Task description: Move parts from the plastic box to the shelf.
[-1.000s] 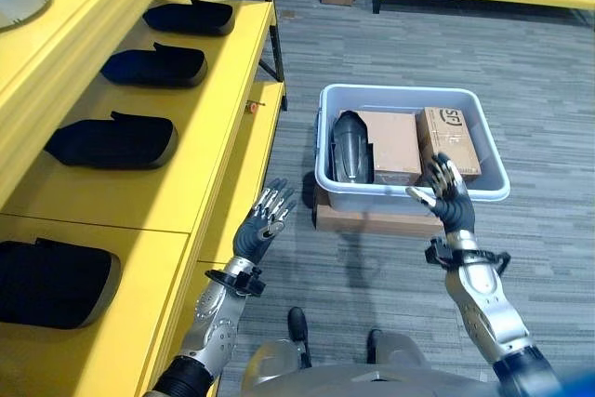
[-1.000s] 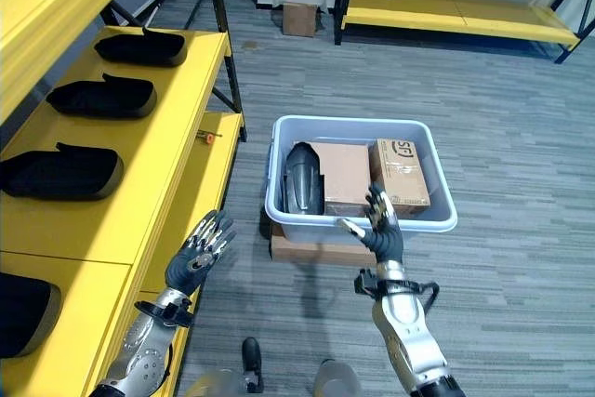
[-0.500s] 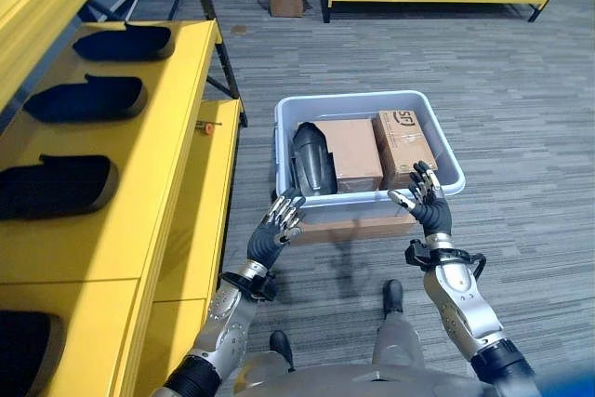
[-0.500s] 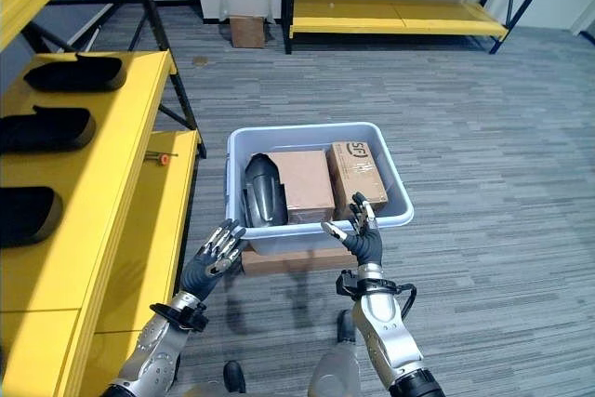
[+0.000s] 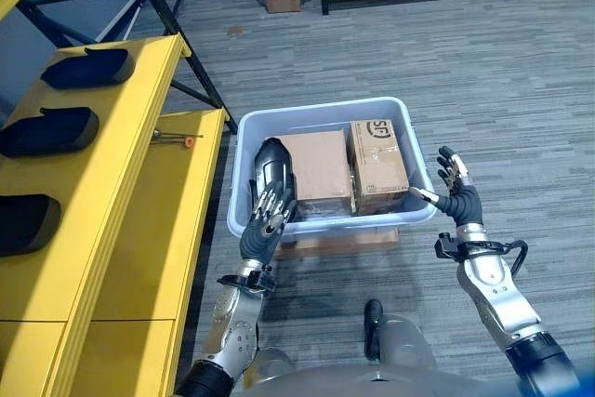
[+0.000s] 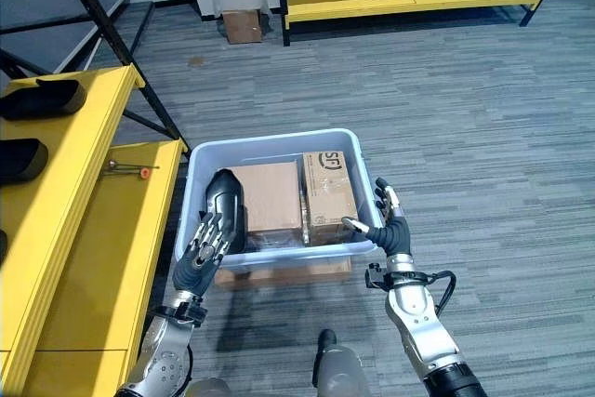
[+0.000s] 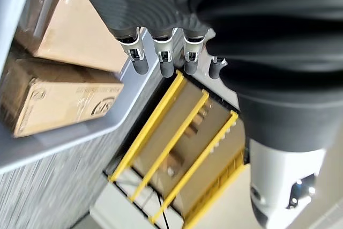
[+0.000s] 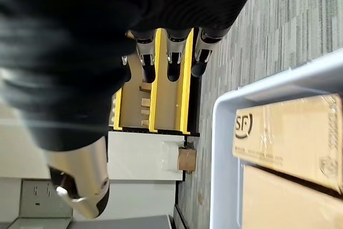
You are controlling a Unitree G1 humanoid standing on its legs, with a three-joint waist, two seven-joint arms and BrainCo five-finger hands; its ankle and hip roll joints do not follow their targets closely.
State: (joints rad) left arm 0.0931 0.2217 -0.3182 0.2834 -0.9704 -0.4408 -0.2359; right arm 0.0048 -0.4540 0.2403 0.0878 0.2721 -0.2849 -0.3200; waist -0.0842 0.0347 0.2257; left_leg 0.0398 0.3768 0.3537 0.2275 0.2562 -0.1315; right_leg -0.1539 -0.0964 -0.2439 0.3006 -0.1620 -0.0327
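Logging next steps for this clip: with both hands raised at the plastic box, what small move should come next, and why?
Probably lower the open left hand onto the black part at the left end of the plastic box: it hovers closest. The open right hand holds nothing.

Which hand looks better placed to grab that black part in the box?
Probably the left hand: its open fingers are right by the black part, at the box's left end. The right hand, open too, is just outside the box's right side, beside a carton.
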